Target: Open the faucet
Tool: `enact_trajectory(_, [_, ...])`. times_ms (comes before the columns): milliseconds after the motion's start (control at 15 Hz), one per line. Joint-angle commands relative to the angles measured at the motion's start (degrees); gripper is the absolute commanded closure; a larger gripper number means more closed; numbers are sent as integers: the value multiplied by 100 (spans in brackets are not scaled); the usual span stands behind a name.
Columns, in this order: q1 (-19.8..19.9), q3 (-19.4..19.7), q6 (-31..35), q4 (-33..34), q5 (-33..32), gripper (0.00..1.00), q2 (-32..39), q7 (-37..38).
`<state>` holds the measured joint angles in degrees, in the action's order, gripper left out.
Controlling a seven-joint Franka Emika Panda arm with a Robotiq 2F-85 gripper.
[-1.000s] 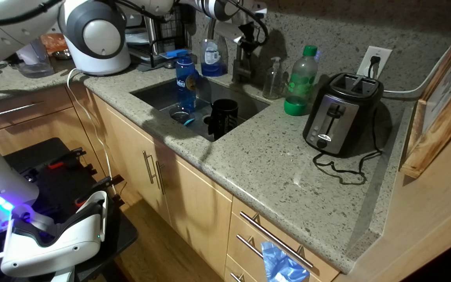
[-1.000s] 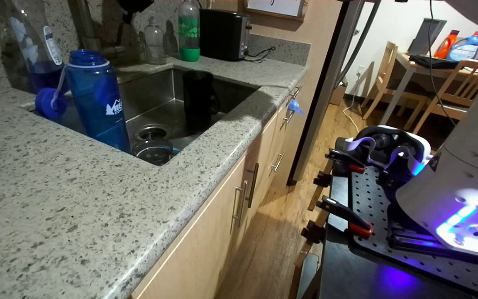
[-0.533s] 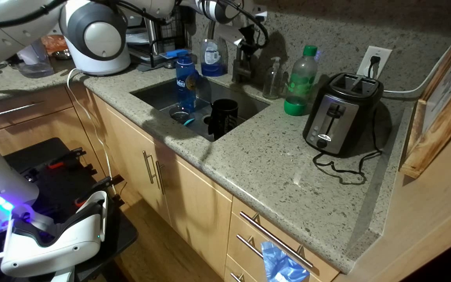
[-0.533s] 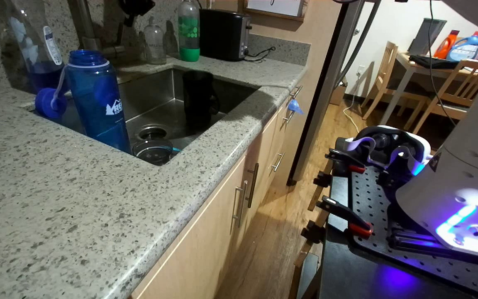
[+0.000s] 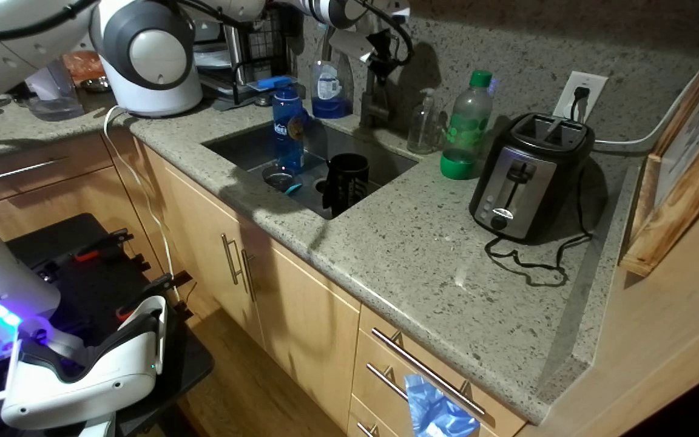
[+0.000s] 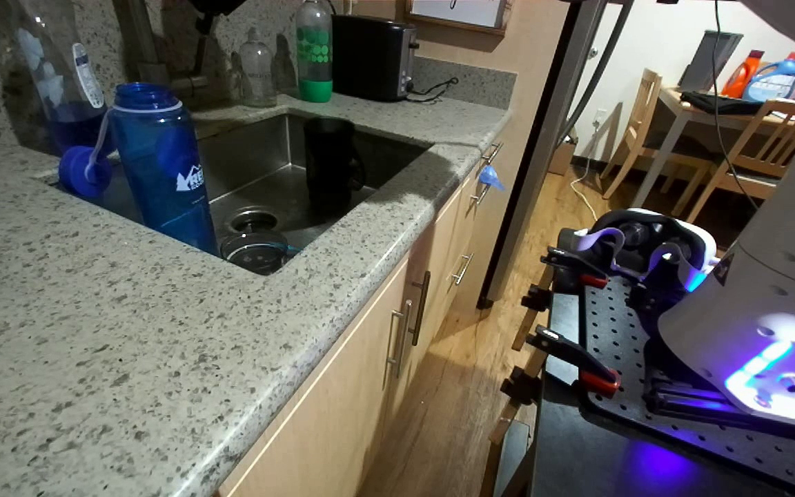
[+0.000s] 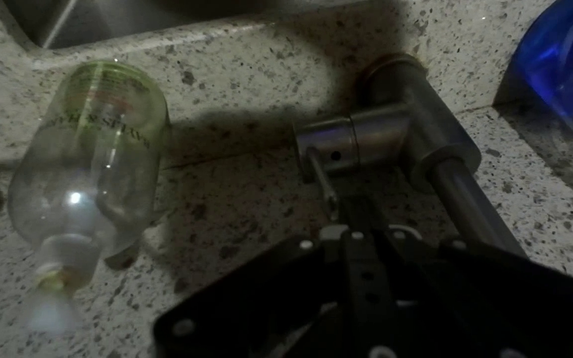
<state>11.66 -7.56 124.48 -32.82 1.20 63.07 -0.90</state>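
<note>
Gripper point(image 7: 363, 211) nearest, very dark in wrist view; jaws look drawn together, holding nothing. Faucet's thin lever point(image 7: 322, 179) ends just beside the fingertips; touching or not, can't tell. Faucet point(image 7: 430, 119) upright behind the sink point(image 6: 252, 155), close to the stone wall point(image 5: 507, 36). Lever side faces the see-through pump bottle point(image 7: 92, 164), upright, with a strip of counter point(image 7: 237, 89) between as working room. Other side: blue-liquid soap bottle point(image 7: 565, 64), near the base, tighter gap. Sink's back edge runs just past the faucet base. In the sink: black mug point(image 5: 347, 182), small round dish point(image 5: 278, 177), blue water bottle point(image 5: 289, 130) rising above the rim. Past the pump bottle: green plastic bottle point(image 5: 466, 130), then toaster point(image 5: 528, 176), cord curled on the counter. In an exterior view, widest open counter stretch runs from sink and toaster to the front edge. Farthest: orange jug point(image 6: 741, 74), blue jug point(image 6: 777, 83).
</note>
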Motion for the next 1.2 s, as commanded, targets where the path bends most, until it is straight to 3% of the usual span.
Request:
enact_trajectory(0, [-47, -7, -102, 8, -23, 99, -89, -67])
enact_trajectory(1133, [-75, 7, -56, 141, -38, 98, 137, -95])
